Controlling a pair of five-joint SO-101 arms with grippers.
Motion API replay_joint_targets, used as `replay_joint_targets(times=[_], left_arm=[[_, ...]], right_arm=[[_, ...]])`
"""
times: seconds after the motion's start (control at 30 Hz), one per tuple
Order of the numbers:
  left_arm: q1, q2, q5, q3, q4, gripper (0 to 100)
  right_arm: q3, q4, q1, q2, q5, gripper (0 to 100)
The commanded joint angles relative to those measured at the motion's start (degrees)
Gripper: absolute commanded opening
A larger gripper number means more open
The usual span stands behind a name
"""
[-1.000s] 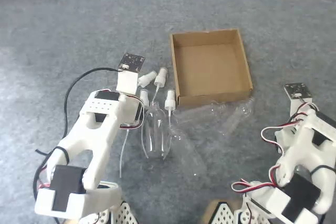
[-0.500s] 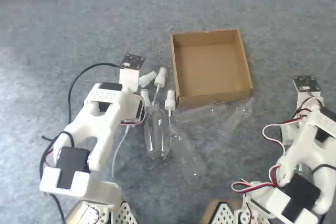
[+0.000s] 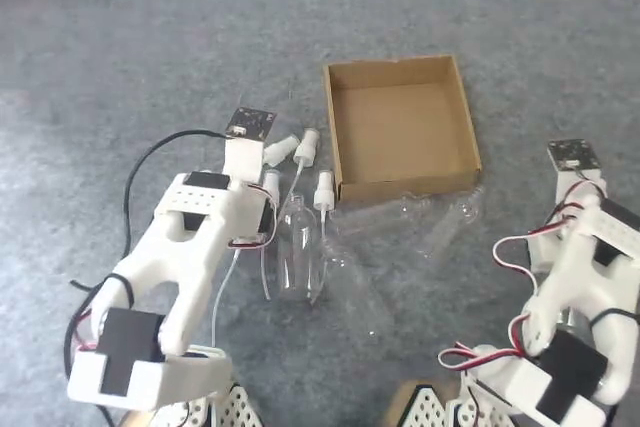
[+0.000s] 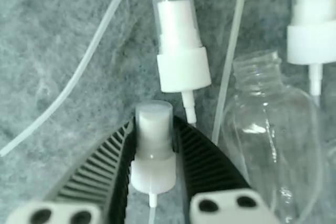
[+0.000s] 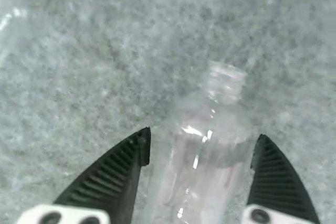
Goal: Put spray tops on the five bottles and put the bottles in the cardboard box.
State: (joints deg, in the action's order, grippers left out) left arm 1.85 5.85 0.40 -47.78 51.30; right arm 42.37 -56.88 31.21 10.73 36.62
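While the left end effector (image 4: 153, 129) is clamped on a spray top (image 4: 153, 153), cap outward and tube trailing back along the fingers (image 4: 205, 166), the right end effector (image 5: 202, 137) gapes wide, holding nothing, astride a bottle (image 5: 212, 119) lying on the worktop (image 5: 79, 51), its open neck pointing away from the wrist. By my reading no bottle is capped and the cardboard box (image 3: 400, 122) holds nothing, so nearly everything remains
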Motion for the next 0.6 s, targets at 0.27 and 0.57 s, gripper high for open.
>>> replay_joint_targets(times=[0.27, 0.57], left_arm=[[-0.35, 3.34, 0.26, 0.04, -0.97, 2], [-0.35, 3.34, 0.26, 0.04, -0.97, 2]], right_arm=[[-5.45, -0.04, -1.63, 0.04, -2.81, 23.9], [-6.24, 0.31, -0.84, -10.07, 0.97, 17.5]])
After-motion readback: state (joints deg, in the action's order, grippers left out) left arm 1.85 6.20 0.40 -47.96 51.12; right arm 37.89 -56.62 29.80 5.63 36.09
